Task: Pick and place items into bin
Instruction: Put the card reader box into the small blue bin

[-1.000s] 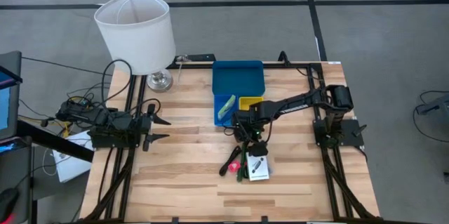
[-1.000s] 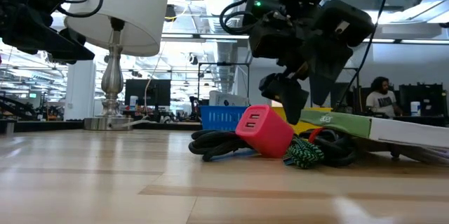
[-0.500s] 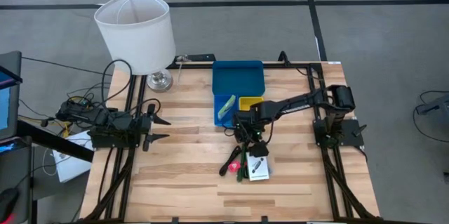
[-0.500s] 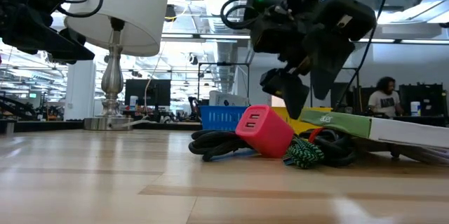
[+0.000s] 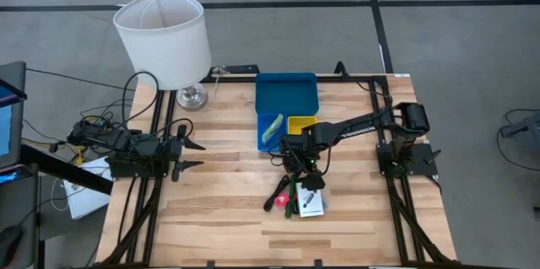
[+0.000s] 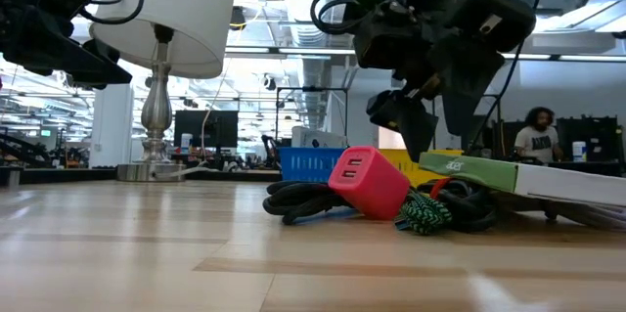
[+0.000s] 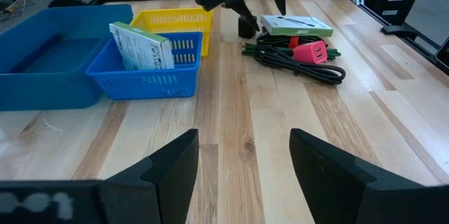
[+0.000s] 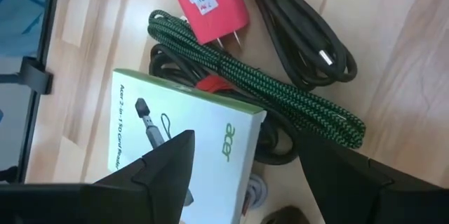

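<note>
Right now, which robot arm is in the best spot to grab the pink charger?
Probably the right arm. Its right gripper hangs open just above the pile holding the pink charger and the white box. The left gripper waits open at the table's left edge, far from the pile.

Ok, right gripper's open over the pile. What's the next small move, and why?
Probably lower the right gripper straight down onto the white box and close. Its open fingers are already close to the box, which lies on top of the cables beside the red charger, so it looks the easiest grab. The left gripper waits at the table's left edge.
</note>
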